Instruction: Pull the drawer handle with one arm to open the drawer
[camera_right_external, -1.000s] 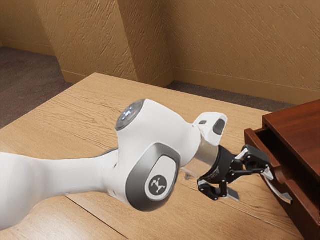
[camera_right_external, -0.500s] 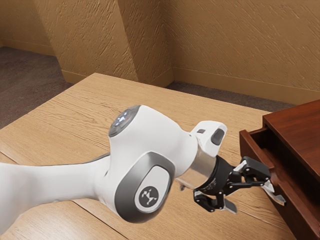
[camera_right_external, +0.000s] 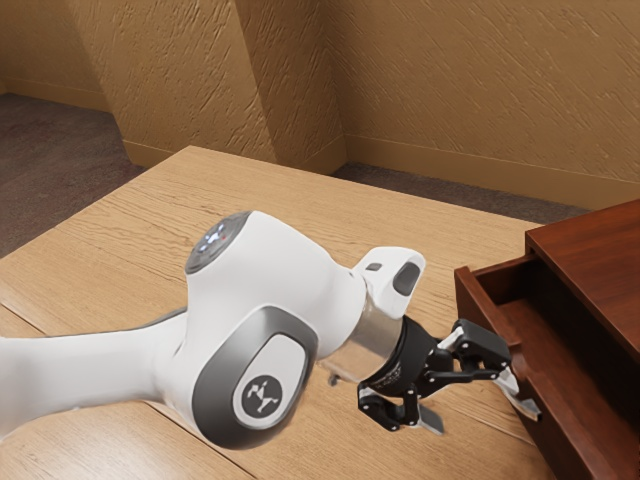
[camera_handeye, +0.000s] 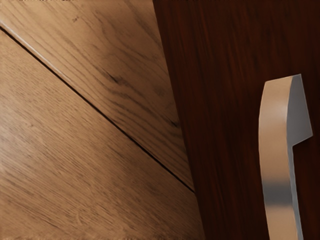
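Observation:
A dark red-brown wooden drawer (camera_right_external: 512, 330) juts out of its cabinet (camera_right_external: 590, 250) at the exterior view's right, partly open. Its pale metal handle (camera_right_external: 524, 404) sticks out from the drawer front. My black gripper (camera_right_external: 499, 364) reaches in from the left and is open, with one finger hooked at that handle and the other well clear of it. In the wrist view the handle (camera_handeye: 280, 150) is a curved pale bar close to the hand, standing against the dark drawer front (camera_handeye: 220, 100).
The cabinet stands on a light wooden table (camera_right_external: 150, 230), whose planks (camera_handeye: 75, 125) run past the drawer front. My white arm (camera_right_external: 270, 310) lies low across the table's front. Textured tan walls and a dark floor lie behind.
My gripper has drawn back toward the exterior view's left with one finger hooked at the handle, and the drawer has slid further out of the cabinet.

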